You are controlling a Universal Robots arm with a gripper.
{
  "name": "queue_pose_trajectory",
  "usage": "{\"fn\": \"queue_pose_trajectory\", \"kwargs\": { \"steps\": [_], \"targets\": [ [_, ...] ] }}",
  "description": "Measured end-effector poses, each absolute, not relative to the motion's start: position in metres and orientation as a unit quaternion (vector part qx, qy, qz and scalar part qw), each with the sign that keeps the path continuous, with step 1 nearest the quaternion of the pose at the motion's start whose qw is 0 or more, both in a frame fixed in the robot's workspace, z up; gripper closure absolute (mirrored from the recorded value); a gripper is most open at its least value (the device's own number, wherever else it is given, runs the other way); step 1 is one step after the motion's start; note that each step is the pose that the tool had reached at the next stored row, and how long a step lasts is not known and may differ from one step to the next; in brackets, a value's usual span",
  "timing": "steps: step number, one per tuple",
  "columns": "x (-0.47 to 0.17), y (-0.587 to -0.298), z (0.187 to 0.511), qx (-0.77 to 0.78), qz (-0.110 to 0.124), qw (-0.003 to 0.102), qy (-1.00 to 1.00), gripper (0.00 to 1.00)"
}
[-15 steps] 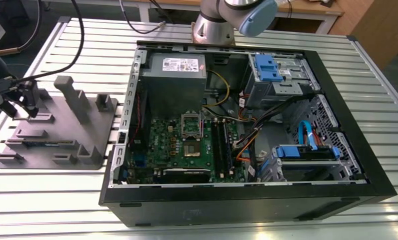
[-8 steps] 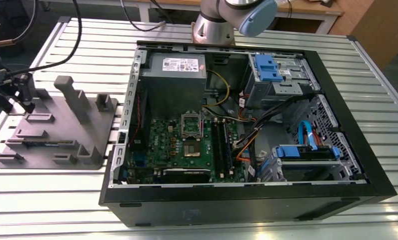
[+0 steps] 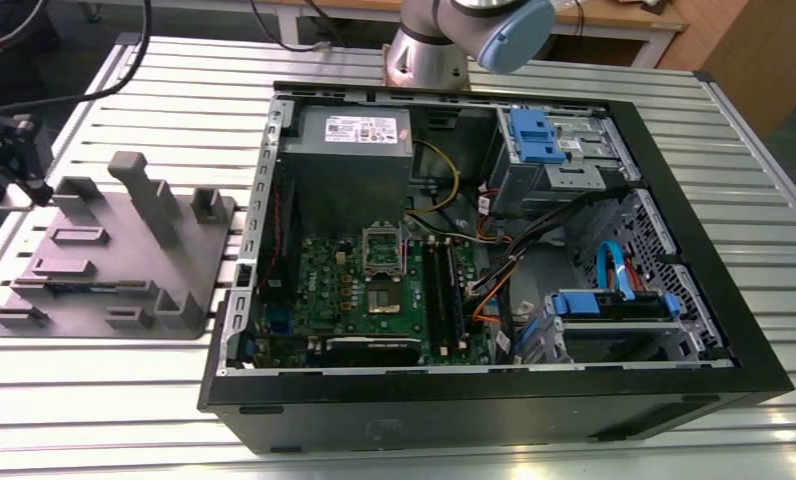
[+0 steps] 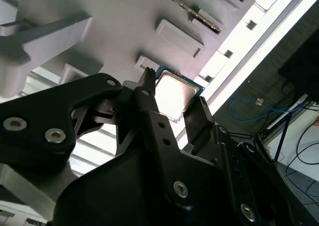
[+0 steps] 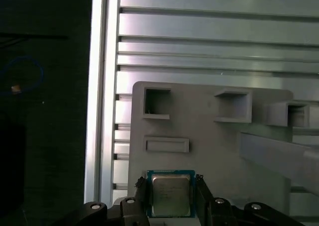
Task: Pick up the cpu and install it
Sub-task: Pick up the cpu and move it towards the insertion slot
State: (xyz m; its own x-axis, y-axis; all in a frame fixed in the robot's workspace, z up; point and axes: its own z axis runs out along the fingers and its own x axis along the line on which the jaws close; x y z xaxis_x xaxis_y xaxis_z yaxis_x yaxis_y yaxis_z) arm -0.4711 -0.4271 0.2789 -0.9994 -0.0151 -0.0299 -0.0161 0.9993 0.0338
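CPU, a flat square chip w/ dull silvery metal lid and thin green rim, sits between the black pincer's two fingertips over a corner of the matte grey plastic holder tray, which is moulded w/ square pockets and raised blocks. The pincer is closed to the chip's width, one finger against each opposite edge; whether the chip is clear of the tray can't be told. The tray lies on a ribbed aluminium desk, on the exterior view's left of an open black PC case w/ green motherboard.
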Motion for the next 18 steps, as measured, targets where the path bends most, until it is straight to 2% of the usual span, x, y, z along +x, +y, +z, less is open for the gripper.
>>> {"fn": "queue_pose_trajectory", "kwargs": {
  "steps": [10, 18],
  "targets": [
    [-0.471, -0.427, 0.322, -0.008, 0.017, 0.015, 1.000, 0.53],
    [-0.471, -0.427, 0.344, -0.008, 0.017, 0.015, 1.000, 0.53]
  ]
}}
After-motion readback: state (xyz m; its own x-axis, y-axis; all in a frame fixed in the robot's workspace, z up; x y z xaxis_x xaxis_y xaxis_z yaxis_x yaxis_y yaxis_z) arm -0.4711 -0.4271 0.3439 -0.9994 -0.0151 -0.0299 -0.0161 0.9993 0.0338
